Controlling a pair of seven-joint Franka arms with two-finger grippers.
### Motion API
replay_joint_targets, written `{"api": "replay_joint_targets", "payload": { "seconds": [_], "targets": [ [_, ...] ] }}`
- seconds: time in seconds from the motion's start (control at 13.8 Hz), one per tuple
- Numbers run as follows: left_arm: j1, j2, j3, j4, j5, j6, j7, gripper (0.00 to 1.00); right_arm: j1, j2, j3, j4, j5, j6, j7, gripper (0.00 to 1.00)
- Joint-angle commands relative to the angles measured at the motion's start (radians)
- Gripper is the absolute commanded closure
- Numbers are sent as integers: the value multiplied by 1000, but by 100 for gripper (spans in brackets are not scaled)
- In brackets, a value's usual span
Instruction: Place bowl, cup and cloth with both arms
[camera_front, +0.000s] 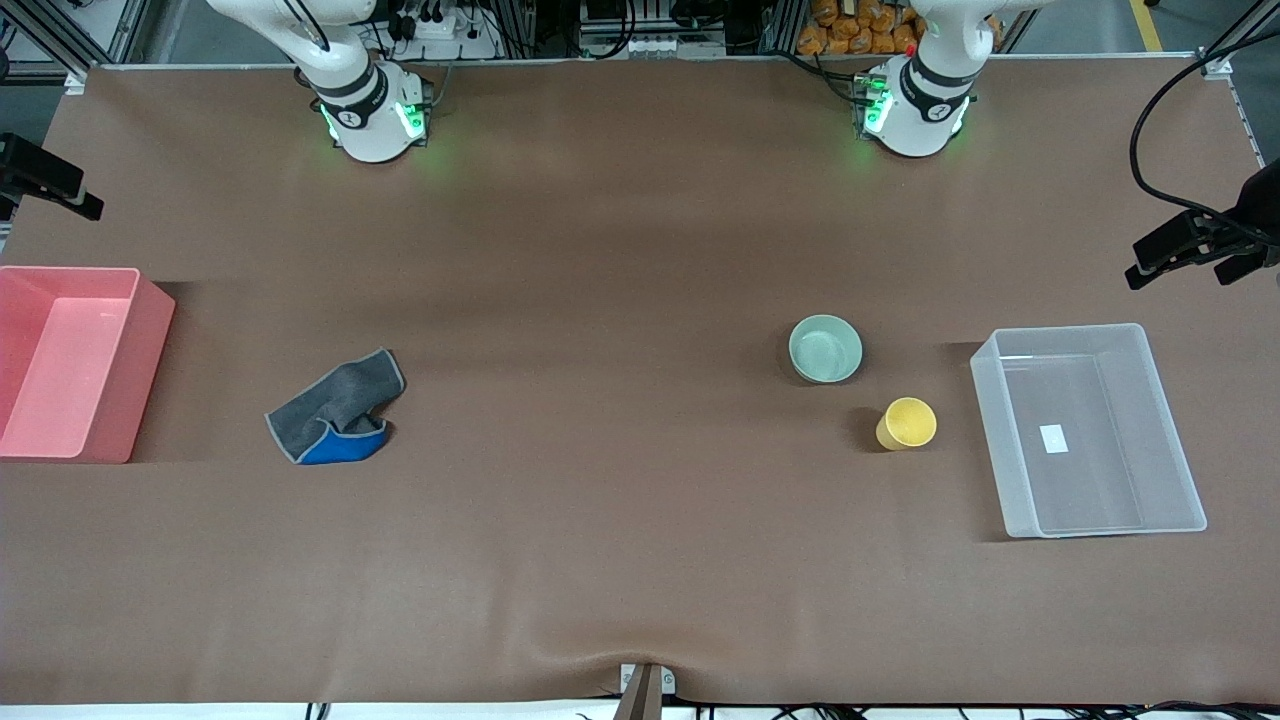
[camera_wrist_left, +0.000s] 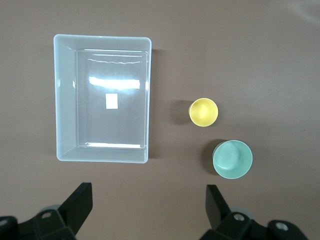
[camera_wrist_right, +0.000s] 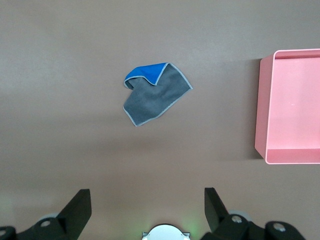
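Note:
The mint-green bowl (camera_front: 825, 348) stands on the brown table toward the left arm's end, and shows in the left wrist view (camera_wrist_left: 232, 159). The yellow cup (camera_front: 907, 423) stands beside it, nearer to the front camera, and shows in the left wrist view (camera_wrist_left: 203, 112). The dark grey cloth (camera_front: 337, 408), a blue corner folded up, lies toward the right arm's end and shows in the right wrist view (camera_wrist_right: 155, 93). Both arms wait raised above their bases; their hands show at the side edges of the front view. My left gripper (camera_wrist_left: 148, 207) is open and empty high over bare table. My right gripper (camera_wrist_right: 148, 210) is open and empty.
A clear plastic bin (camera_front: 1085, 428) stands beside the cup at the left arm's end of the table; it also shows in the left wrist view (camera_wrist_left: 65, 95). A pink bin (camera_front: 68, 360) stands at the right arm's end, beside the cloth, and shows in the right wrist view (camera_wrist_right: 292, 107).

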Motion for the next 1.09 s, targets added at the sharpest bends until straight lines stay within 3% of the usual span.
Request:
{"api": "replay_joint_targets", "payload": {
  "seconds": [0.0,0.36,1.02],
  "targets": [
    [-5,9,-9,18,5,-24,-8,0,-14,3,11,17,8,-16,14,0],
    [-6,6,-15,18,4,-24,-16,0,-19,3,8,17,-36,-16,6,0],
    [2,3,-22,17,4,-39,-23,0,-40,17,11,8,-34,-14,1,0]
  ]
}}
